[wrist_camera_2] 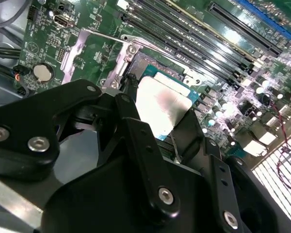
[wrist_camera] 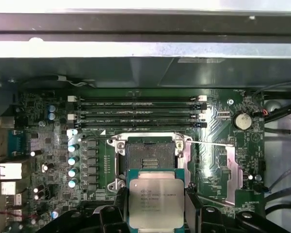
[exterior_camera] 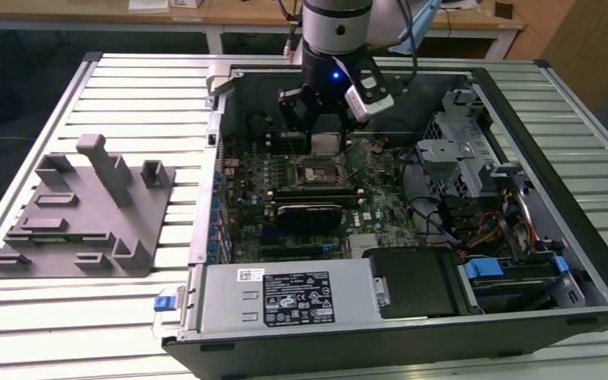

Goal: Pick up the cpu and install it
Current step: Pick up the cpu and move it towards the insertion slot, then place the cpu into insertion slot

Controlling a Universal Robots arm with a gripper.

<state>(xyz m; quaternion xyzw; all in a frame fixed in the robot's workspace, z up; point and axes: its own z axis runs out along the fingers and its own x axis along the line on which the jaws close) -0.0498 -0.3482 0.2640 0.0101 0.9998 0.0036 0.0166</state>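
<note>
Clenched jaws on the cpu (wrist_camera: 156, 204), gripping two opposite edges, metal lid facing the first wrist camera. Held inside the open computer case (exterior_camera: 256, 95), upper centre of the exterior view, just beside the open socket (wrist_camera: 150, 154) and apart from it. Socket recess uncovered, load plate (wrist_camera: 234, 174) swung to one side. Memory slots (wrist_camera: 140, 112) close beyond the socket, case wall beyond those. Around the case, slatted worktop (exterior_camera: 124, 87), with a grey fixture (exterior_camera: 82, 210) at left centre.
</note>
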